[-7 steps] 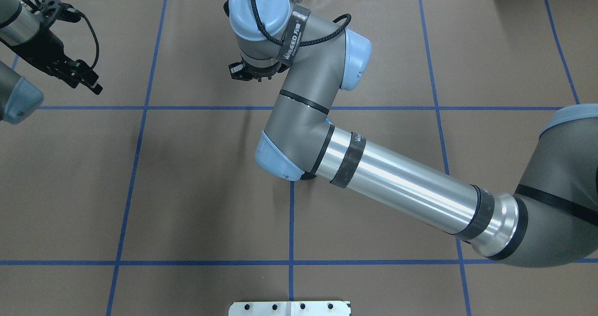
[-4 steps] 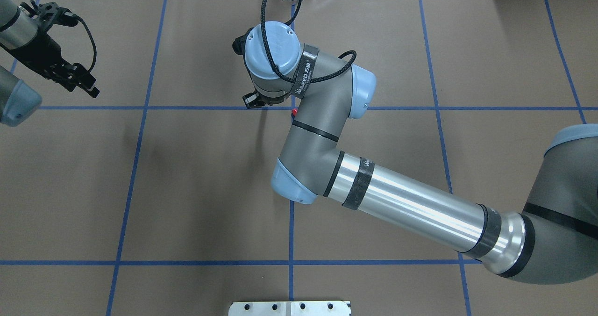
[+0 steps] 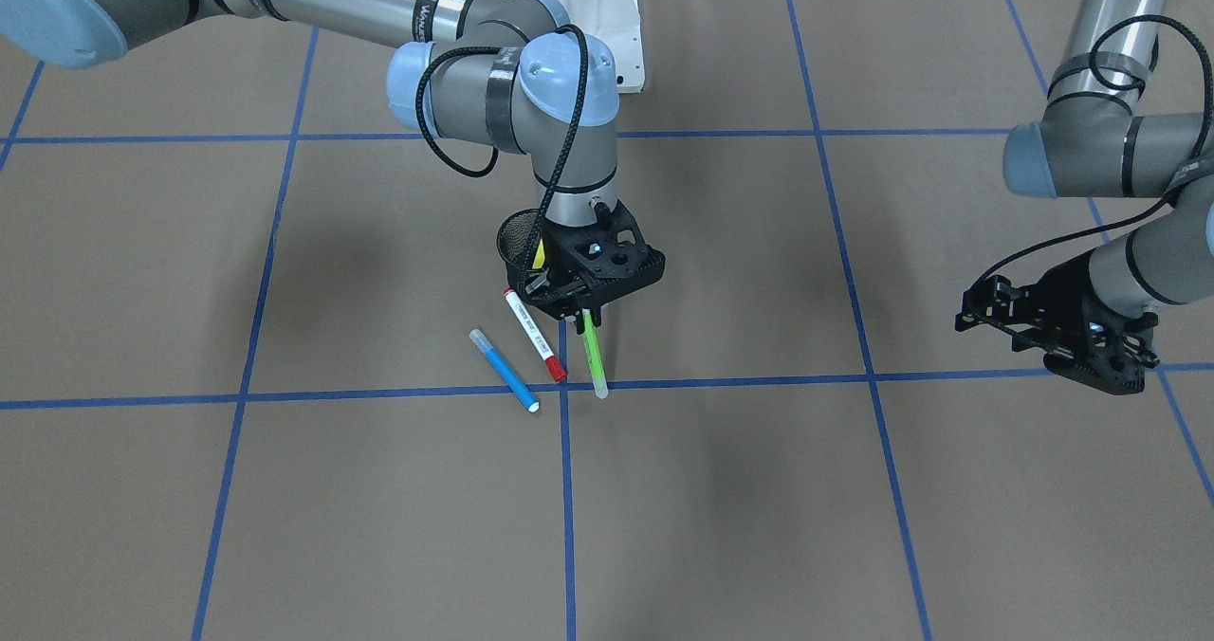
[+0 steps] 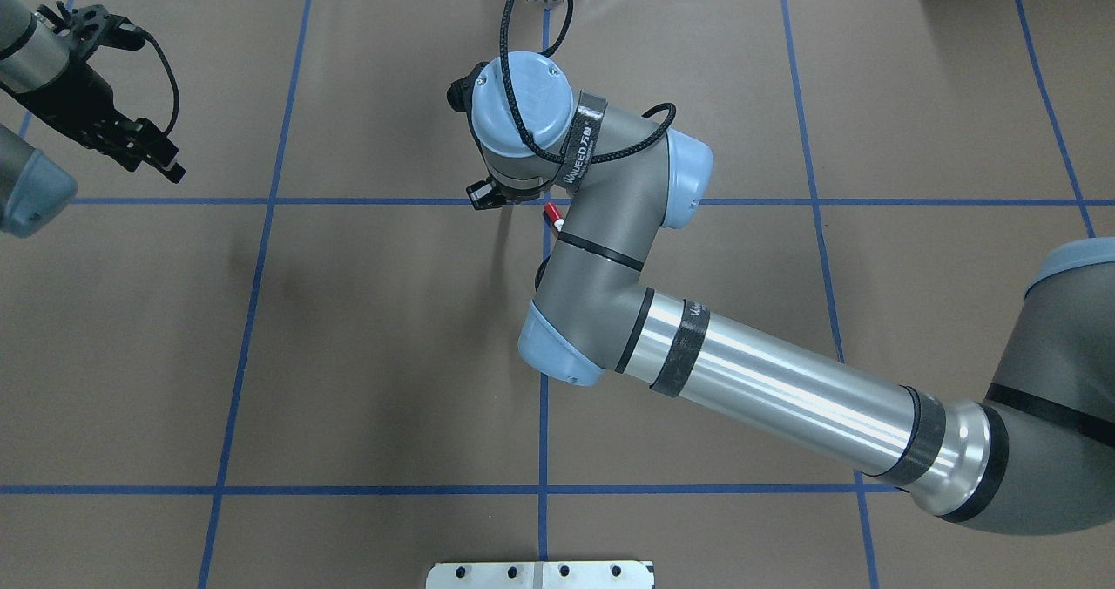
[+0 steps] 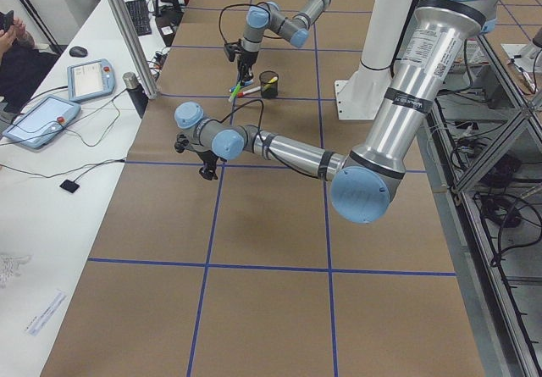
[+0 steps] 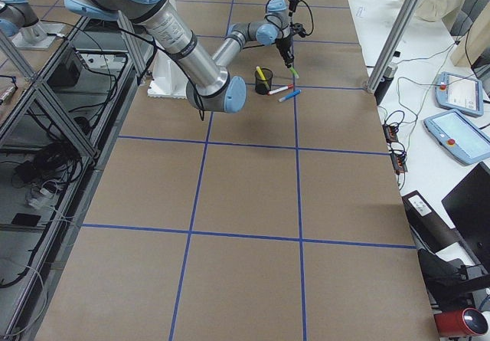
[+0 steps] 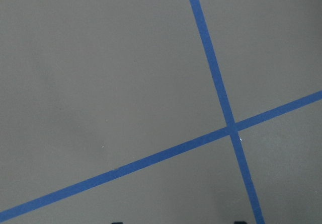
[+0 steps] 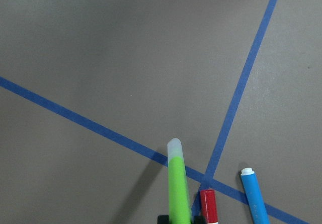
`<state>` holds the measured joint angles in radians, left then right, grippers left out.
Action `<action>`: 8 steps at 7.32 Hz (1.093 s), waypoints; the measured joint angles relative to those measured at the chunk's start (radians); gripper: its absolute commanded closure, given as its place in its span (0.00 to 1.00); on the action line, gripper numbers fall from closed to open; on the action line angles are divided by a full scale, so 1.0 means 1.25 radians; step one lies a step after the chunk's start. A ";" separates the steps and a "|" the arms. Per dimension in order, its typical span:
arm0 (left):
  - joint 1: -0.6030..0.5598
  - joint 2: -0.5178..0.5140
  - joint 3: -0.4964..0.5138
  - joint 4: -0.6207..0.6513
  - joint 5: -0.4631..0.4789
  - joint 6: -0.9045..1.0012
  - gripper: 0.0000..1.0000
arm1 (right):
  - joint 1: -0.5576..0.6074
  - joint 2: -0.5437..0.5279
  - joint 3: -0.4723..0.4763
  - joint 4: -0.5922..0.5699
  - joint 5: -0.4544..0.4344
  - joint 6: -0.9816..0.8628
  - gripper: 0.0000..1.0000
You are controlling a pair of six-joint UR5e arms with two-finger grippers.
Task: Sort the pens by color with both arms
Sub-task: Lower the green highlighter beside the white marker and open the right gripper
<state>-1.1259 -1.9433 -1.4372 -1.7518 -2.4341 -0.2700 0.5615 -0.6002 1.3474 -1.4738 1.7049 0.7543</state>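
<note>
The brown-papered counter [image 3: 854, 527] is ruled into squares by blue tape lines [image 3: 854, 375]. Only the two end views show the room: a white side counter [image 5: 51, 165] with handheld control tablets [image 6: 459, 92] runs along the far edge.

The right arm [image 3: 531, 91] reaches to the counter's middle. From overhead its wrist hides nearly everything below it and only one red pen end shows. The front-facing view shows the whole group. The right arm's jaws pinch the lime green highlighter [image 3: 594, 357] by its upper end. It hangs tilted with its clear cap toward 6 o'clock, over a tape crossing. In the right wrist view its shadow lies apart from it.

The left arm [image 3: 1110, 148] hangs well apart at 3 o'clock. Its jaws are spread and hold nothing, and the left wrist view shows only paper and tape.

The white pedestal [image 3: 569, 15] stands at 12 o'clock.

The black mesh cup [image 3: 515, 235], at 10 o'clock of the right arm's jaws, holds the yellow highlighter [image 3: 539, 254], which leans on its rim.

The white pen with red ends [image 3: 532, 333] lies on the counter at 6 o'clock of the cup. The blue pen [image 3: 504, 370] lies just beside it at 8 o'clock, nearly parallel.
</note>
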 measured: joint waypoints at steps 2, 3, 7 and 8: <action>0.000 -0.001 0.001 0.000 0.000 0.000 0.19 | 0.000 -0.001 0.015 -0.019 0.004 0.000 0.14; 0.000 -0.001 0.001 0.000 0.000 0.000 0.19 | 0.000 0.001 0.021 -0.029 0.008 0.000 0.11; 0.002 -0.024 -0.006 0.006 -0.003 -0.034 0.18 | 0.046 0.000 0.101 -0.171 0.118 -0.006 0.08; 0.002 -0.041 -0.012 0.007 -0.007 -0.076 0.18 | 0.087 -0.015 0.130 -0.207 0.186 -0.018 0.09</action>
<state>-1.1230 -1.9948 -1.4517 -1.7434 -2.4428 -0.3648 0.6706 -0.6195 1.5100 -1.7329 1.9368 0.7314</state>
